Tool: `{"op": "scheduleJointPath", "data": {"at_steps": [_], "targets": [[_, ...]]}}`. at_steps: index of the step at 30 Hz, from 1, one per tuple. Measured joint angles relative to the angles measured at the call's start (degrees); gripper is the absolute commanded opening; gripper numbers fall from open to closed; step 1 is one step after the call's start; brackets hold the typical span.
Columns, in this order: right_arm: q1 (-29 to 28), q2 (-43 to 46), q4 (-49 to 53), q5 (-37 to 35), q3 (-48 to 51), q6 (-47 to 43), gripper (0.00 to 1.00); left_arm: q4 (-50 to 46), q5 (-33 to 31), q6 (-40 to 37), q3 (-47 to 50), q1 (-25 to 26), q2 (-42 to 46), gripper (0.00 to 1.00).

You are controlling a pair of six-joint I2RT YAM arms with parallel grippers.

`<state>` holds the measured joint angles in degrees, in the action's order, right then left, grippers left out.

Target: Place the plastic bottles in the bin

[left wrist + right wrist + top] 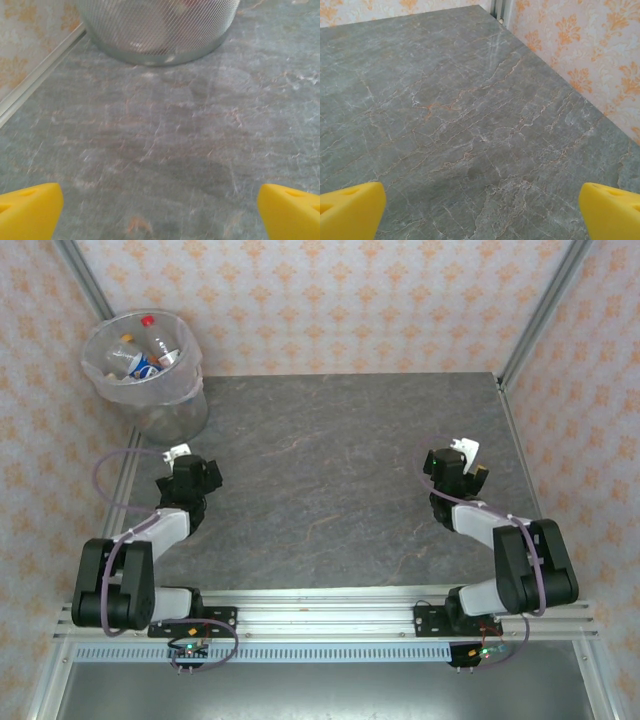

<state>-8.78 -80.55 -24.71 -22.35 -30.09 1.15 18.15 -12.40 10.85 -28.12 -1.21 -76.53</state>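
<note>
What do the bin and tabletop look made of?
Bin: silver-grey metal wire mesh. The left wrist view shows a fine diamond mesh pattern on its wall. Tabletop: grey, veined like slate or marble, matte. It could be stone or printed laminate.

A lab robot cell is showing: aluminium frame posts (86, 280) and wallpaper-printed panels (350, 300) are boxing in the slate-look table (330, 480) lying beneath the left gripper (160, 212).

Bottles (148, 356) in bin (178, 412), on bench (330, 470).
Bin ahead of the left jaws, well left of the right jaws.
</note>
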Motion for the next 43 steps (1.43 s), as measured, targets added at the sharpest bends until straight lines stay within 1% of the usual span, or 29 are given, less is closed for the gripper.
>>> {"op": "scheduleJointPath", "data": {"at_steps": [2, 6, 9, 10, 12, 16, 19, 23, 26, 33, 43], "targets": [[0.09, -0.79, -1.27, 0.74, 0.00, -0.63, 0.99, 4.52, 0.55, -1.05, -0.07, 0.00, -2.95, 1.00], [0.09, -1.95, -2.47, 1.79, 0.00, -1.88, 0.99, 8.85, 3.65, -4.07, 0.13, 0.39, -6.10, 1.00], [0.11, -2.56, -3.39, 2.38, 0.00, -2.78, 0.99, 18.34, 4.57, -6.08, 3.76, 1.79, -7.08, 1.00], [0.11, -2.60, -3.67, 2.49, 0.00, -3.02, 0.99, 19.61, 4.61, -6.47, 4.55, 2.23, -7.82, 1.00], [0.11, -2.67, -4.50, 2.75, 0.00, -3.65, 0.99, 20.76, 3.91, -7.15, 5.27, 3.08, -9.03, 1.00], [0.22, -3.37, -9.22, 3.19, 1.03, -4.74, 0.99, 22.95, -0.17, -7.58, 5.29, 5.07, -9.35, 1.00], [0.83, -3.63, -13.35, 4.61, 4.04, -5.05, 0.99, 23.91, -1.79, -7.76, 5.29, 5.25, -9.35, 1.00], [3.15, -3.74, -18.45, 7.30, 8.55, -4.63, 0.99, 24.26, -2.84, -7.76, 5.29, 5.25, -9.35, 1.00], [4.68, -6.03, -23.19, 8.46, 10.69, -4.17, 0.99, 24.61, -3.15, -7.76, 5.29, 5.25, -9.35, 1.00], [4.85, -7.04, -22.16, 9.11, 8.44, -3.10, 0.99, 24.98, -3.15, -7.76, 5.29, 5.25, -9.35, 1.00], [4.85, -7.04, -22.12, 9.33, 8.41, -2.71, 0.99, 24.98, -3.13, -7.78, 5.29, 5.25, -9.35, 1.00]]}}
